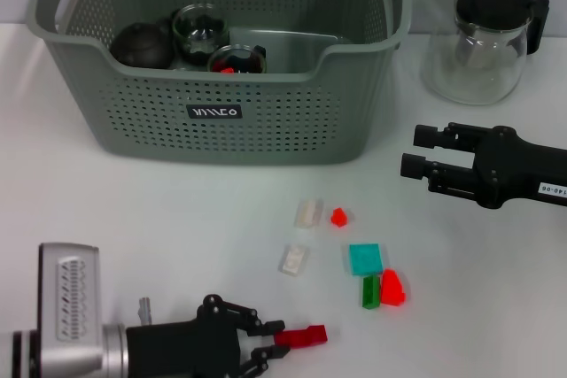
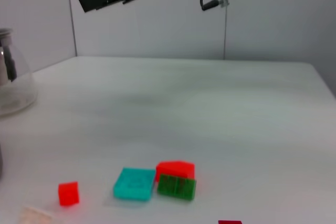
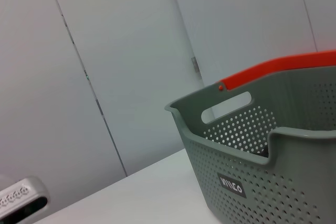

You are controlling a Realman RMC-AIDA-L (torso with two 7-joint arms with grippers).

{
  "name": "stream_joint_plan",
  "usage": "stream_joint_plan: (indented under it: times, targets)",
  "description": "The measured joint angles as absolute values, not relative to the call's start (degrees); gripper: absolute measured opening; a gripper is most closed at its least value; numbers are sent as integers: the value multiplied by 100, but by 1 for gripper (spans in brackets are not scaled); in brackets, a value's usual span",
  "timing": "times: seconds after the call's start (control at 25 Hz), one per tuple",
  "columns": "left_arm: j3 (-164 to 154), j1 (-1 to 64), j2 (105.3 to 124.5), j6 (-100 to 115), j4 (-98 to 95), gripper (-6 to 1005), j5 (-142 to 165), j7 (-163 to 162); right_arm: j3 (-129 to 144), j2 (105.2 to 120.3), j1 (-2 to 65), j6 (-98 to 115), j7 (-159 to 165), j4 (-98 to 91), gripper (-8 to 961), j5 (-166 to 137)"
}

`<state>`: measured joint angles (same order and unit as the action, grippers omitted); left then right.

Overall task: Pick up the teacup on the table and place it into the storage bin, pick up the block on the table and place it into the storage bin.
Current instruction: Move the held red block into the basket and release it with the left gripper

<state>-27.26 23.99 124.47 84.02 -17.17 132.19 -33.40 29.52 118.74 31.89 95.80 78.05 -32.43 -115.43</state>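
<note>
Low at the near left of the table [image 1: 133,210], left gripper [image 1: 285,347] clamped on a dark red block [image 1: 301,335], fingers pinching its nearer end; block apparently at or just above the tabletop, hard to tell which.

At back left, storage bin [image 1: 221,121] holding a dark round teapot [image 1: 142,44], two glass teacups [image 1: 200,28] and a clear tray; teacup half of the task looks done, judging by no cup left on the table; block half underway, carry and drop into the bin not yet made.

Centre, loose pieces on the table: two pale blocks [image 1: 308,212], small red one [image 1: 338,216], teal square [image 1: 364,258], green block [image 1: 370,291] touching a red one [image 1: 392,288].

Right, right gripper [image 1: 423,150] hovering open and empty above the table, near the glass jug [image 1: 474,46].

Left wrist view: table-level look at teal, green and red pieces, with the other arm overhead; bin absent. Right wrist view: the bin's wall, handle and orange clip [image 3: 283,67]; no blocks.
</note>
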Motion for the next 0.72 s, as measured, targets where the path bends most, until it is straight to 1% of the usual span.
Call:
stream_joint_plan:
  times: [0.16, 0.28, 0.36, 0.52, 0.68, 0.72]
  targets:
    - [-2670, 2368, 12418, 8878, -2102, 190, 13218, -3855, 2952, 11874, 3191, 9579, 7809, -3243, 638, -11540]
    - [-2353, 2298, 12361, 9614, -2668, 196, 13214, -4502, 2952, 11874, 3191, 9579, 7813, -3243, 638, -11539]
    - [-1996, 2299, 12276, 10142, -2964, 199, 13207, -4843, 2953, 11874, 3191, 9580, 7812, -3243, 638, -11539]
    - [-1326, 2473, 12034, 10958, -3228, 207, 13110, -5414, 2953, 11876, 3168, 9579, 7774, -3243, 638, -11539]
    - [-903, 2881, 11798, 11120, -3306, 214, 12675, -6831, 2953, 11900, 3146, 9580, 7750, -3243, 638, -11540]
    - [-903, 2881, 11798, 11120, -3306, 216, 12675, -6831, 2953, 11904, 3141, 9580, 7747, -3243, 638, -11540]
